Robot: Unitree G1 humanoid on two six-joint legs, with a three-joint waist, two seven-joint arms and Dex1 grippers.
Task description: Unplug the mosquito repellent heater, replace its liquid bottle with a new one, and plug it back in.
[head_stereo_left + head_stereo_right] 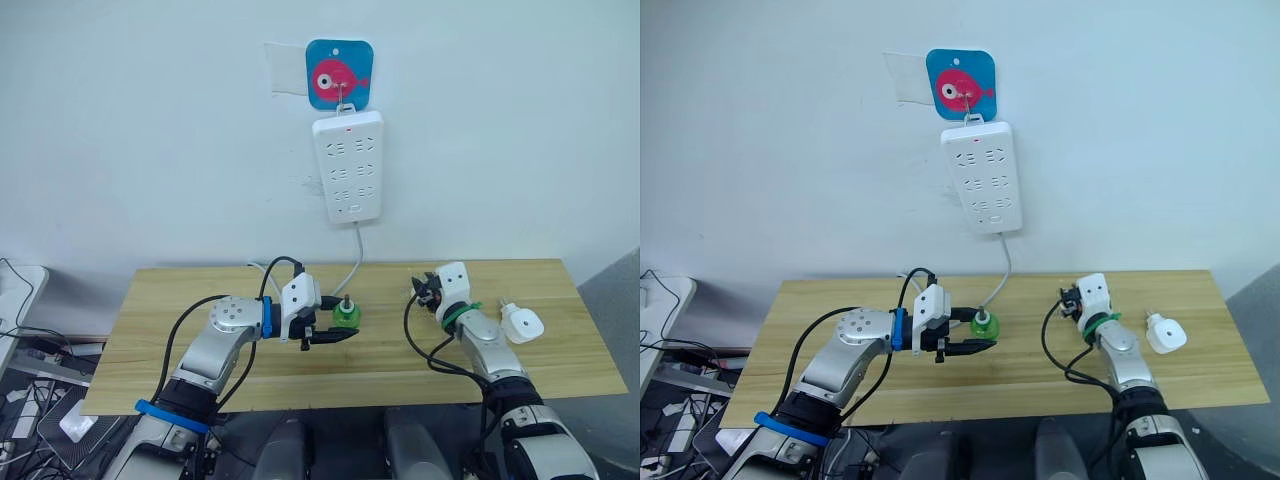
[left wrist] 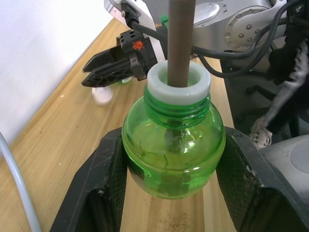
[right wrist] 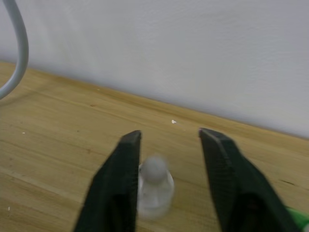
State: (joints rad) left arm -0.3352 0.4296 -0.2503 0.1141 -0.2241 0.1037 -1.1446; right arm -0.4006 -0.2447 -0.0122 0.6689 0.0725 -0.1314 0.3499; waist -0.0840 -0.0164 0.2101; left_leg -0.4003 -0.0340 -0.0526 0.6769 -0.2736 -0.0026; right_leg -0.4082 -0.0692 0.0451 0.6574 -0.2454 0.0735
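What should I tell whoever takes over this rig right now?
Left gripper: fingers appear closed on the green bottle, which is held above the table.
Right gripper: open, empty, a small white piece between its fingers.
Heater: unplugged, lying on the table beyond the right arm.
Power strip: on the wall, nothing plugged in.
Left to do: fit the bottle into the heater and plug it back in.

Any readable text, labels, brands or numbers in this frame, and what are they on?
No readable text.
Blue square hook plate on the wall: a pink fish picture, no words.
White multi-socket power strip: no legible marking.
Right gripper, seen from the left wrist: a small red mark, too small to read.
Green liquid bottle held in the left gripper: no label visible.
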